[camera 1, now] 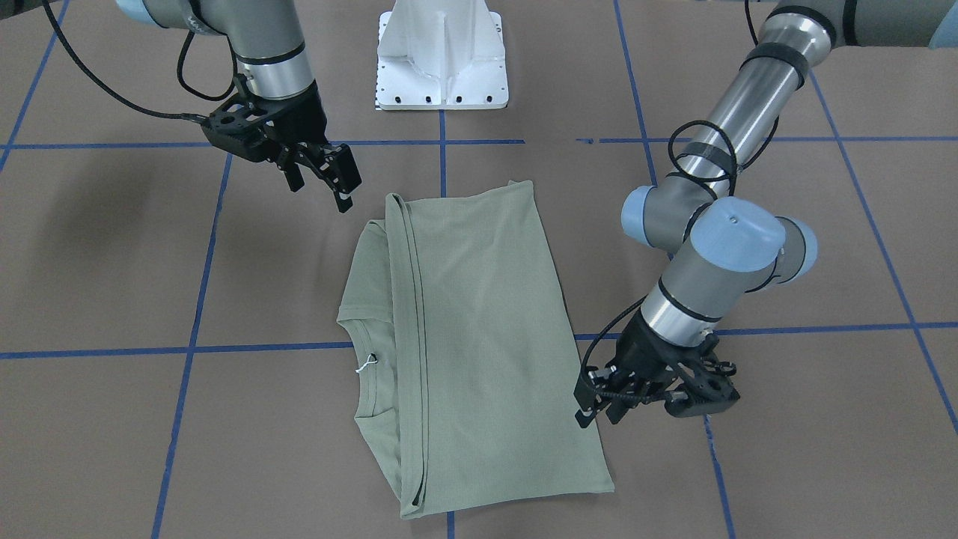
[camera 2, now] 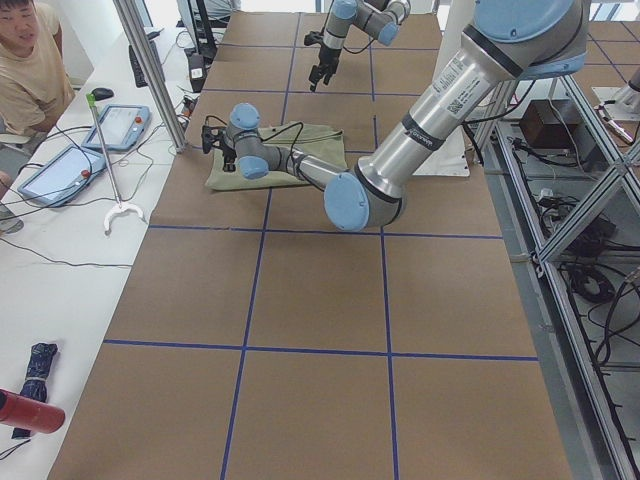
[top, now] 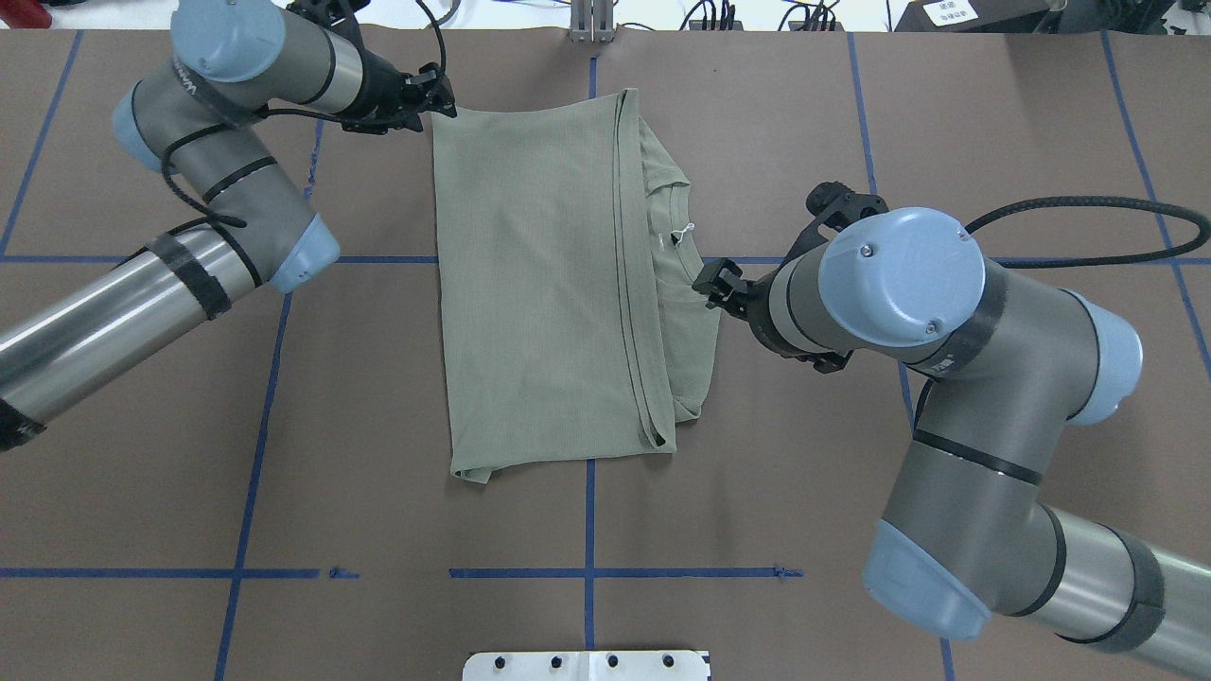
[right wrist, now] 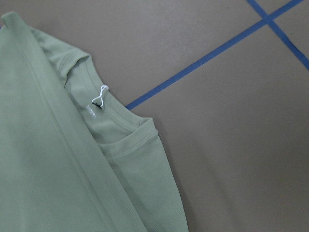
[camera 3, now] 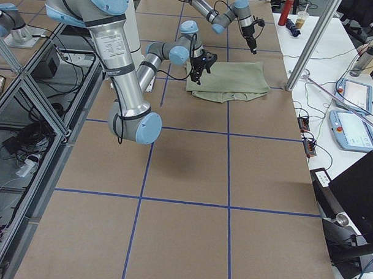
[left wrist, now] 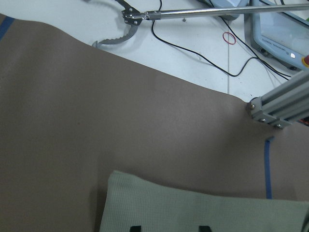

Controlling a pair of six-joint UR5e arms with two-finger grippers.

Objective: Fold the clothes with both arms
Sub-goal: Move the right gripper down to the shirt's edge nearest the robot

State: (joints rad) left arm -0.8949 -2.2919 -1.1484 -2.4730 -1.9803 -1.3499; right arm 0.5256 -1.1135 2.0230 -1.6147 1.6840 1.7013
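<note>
The clothes are one sage-green shirt (camera 1: 479, 322) (top: 539, 284), folded lengthwise and lying flat mid-table. Its collar and white label loop (top: 683, 230) (right wrist: 99, 94) show on the side toward my right arm. My left gripper (camera 1: 596, 415) (top: 443, 102) hovers at the shirt's far corner on my left side. It is open, and its two tips (left wrist: 170, 228) stand apart over the cloth edge, holding nothing. My right gripper (camera 1: 320, 191) (top: 708, 282) hangs open and empty just beside the shirt's collar-side edge.
The white pedestal base (camera 1: 441, 60) stands at my edge of the table. Blue tape lines (top: 587, 572) grid the brown table top. Beyond the far edge are an aluminium post (left wrist: 277, 108), a grabber tool (left wrist: 130, 14), tablets (camera 2: 120, 125) and a seated person (camera 2: 30, 70).
</note>
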